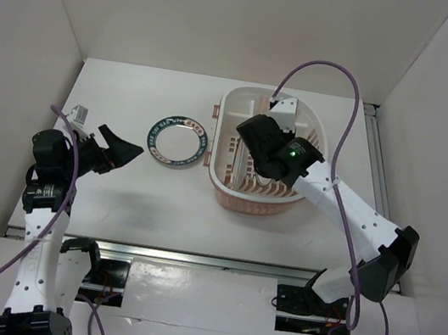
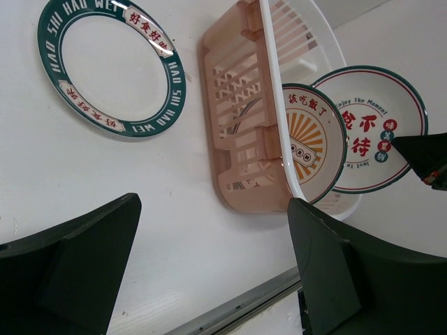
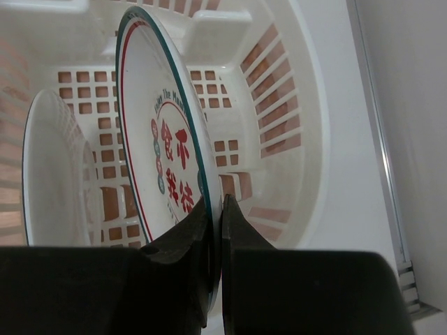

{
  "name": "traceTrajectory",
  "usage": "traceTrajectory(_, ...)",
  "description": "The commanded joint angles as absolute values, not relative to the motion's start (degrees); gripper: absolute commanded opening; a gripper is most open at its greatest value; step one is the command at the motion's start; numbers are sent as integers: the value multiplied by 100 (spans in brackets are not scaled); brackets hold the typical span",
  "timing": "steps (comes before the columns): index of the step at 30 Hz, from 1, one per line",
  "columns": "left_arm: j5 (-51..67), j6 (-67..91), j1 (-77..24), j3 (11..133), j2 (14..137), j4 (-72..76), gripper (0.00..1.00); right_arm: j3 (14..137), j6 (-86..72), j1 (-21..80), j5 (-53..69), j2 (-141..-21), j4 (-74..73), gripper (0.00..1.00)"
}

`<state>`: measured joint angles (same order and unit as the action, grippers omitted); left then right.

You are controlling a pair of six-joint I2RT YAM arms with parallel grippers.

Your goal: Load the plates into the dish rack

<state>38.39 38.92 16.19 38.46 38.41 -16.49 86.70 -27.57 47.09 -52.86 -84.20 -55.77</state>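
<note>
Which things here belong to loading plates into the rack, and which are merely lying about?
Belong to the job:
oval pink-and-cream plastic dish rack
round white plate with dark green lettered rim, flat on table
round white plate with orange sunburst, standing in rack
round white plate with red characters, held in right jaws

Merely about:
purple cables
metal rail at the table's edge

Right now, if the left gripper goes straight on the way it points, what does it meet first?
Probably the side of the dish rack; the left gripper aims there across bare table. The green-rimmed plate lies off that line. Depth is unclear.
</note>
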Motion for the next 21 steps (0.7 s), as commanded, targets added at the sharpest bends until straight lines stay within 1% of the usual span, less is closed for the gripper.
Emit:
traceTrajectory(1,3850,3735,1617,3955,3814,-1538,100,8526,-3032,4764,-5432,-8358,-5037,0)
traceTrajectory(21,3850,3683,1617,3955,3762,-1591,100,7866,-3928,4992,-5501,-8464,-5062,0)
